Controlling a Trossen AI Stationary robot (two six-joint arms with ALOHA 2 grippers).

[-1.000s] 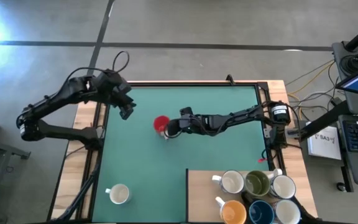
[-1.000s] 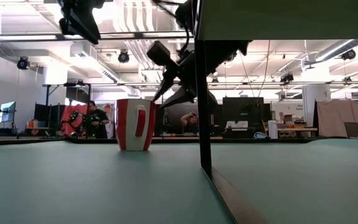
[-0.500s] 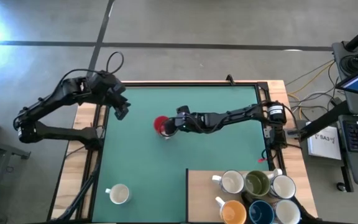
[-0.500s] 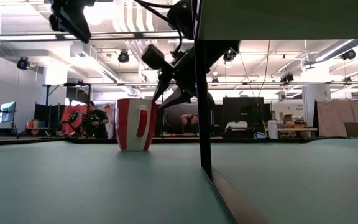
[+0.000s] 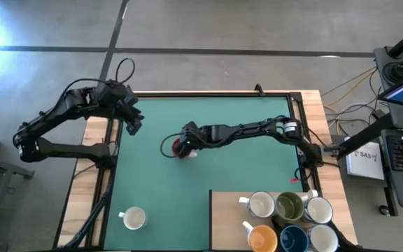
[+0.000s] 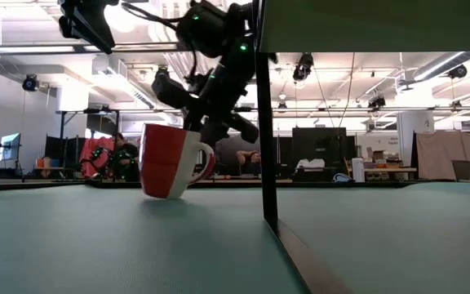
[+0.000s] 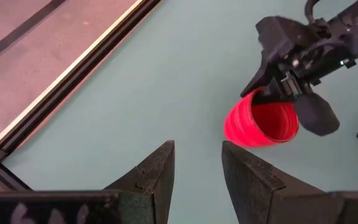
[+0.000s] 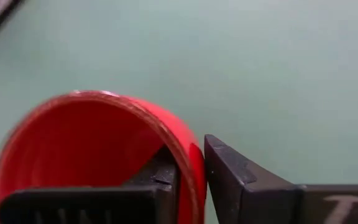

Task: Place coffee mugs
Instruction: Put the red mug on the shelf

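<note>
**Right gripper pinches the red mug's rim; mug tilted on the mat**

High view: the right gripper reaches across to the middle of the green mat, over the red mug. The left gripper hangs at the mat's left edge, well apart from it. One white mug stands alone near the front left; six more mugs cluster on the wooden board at front right.

Low view: the red mug leans, one side of its base off the mat, its handle toward the board's side. The right gripper comes down onto its rim from above.

Left wrist view: the left fingers stand apart with nothing between them; beyond them the red mug shows tipped under the other arm.

Right wrist view: one finger sits inside the red mug, the other outside, closed on the wall.

Judgement: this is the grasp-and-lift step. The next move calls for a firm pinch, a clean lift, then carrying the mug to its place.
</note>
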